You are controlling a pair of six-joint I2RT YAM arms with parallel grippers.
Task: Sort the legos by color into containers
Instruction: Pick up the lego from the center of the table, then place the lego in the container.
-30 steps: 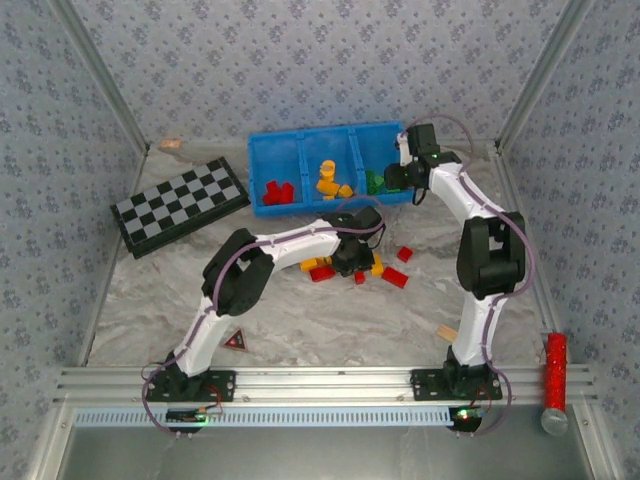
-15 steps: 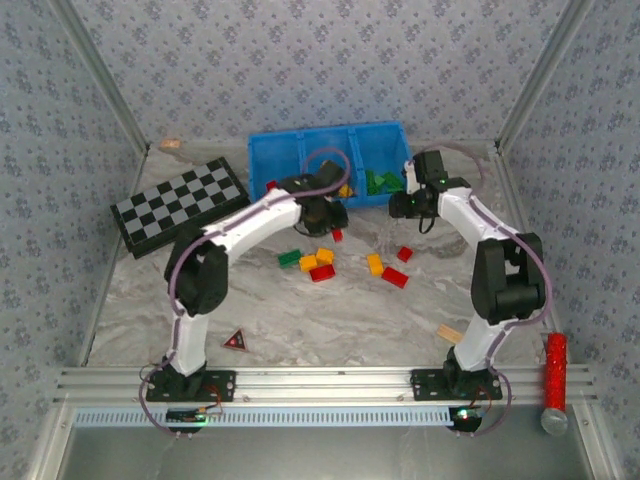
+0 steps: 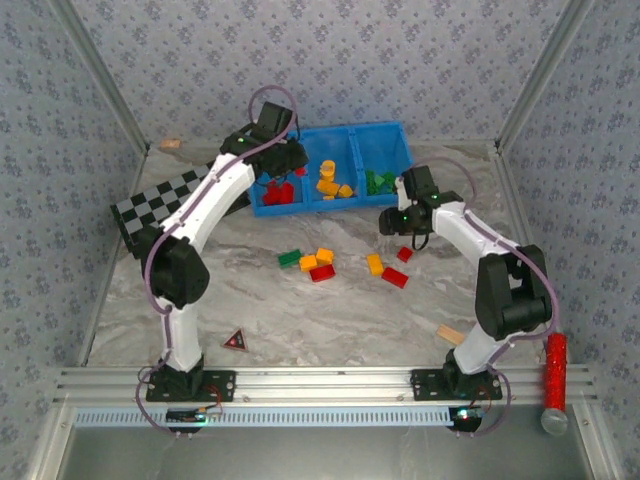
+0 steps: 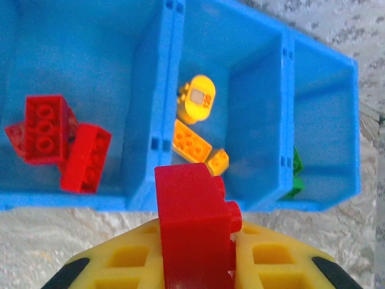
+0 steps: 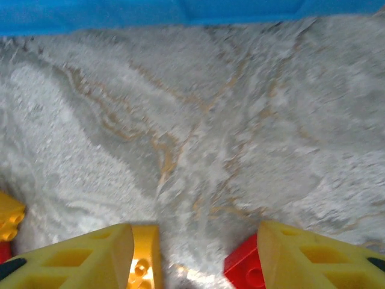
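Holding a red brick (image 4: 192, 211) tight between its yellow fingers (image 4: 102, 268), the left gripper (image 4: 198, 265) hangs over the near edge of the blue tray (image 4: 147, 120). The brick sits above the wall between the left box and the middle box. The left box has the red bricks (image 4: 45, 129) in it, the middle one the orange bricks (image 4: 191, 141), and the right one the green bricks (image 3: 378, 183). So I think this is the drop-off step. Next the gripper needs to slide toward the left box, right over the other red ones, and only then open. If it opens here, the brick might bump the wall and land with the orange ones.

The right gripper (image 5: 195, 244) is low over the table (image 5: 198, 120) with its fingers spread wide and nothing between them. An orange brick (image 5: 144, 253) is just beside one finger and a loose red brick (image 5: 243, 271) just beside the other. I think it must choose one, line up over it and close. A few more bricks (image 3: 322, 272) lie on the table, so the job is not done.
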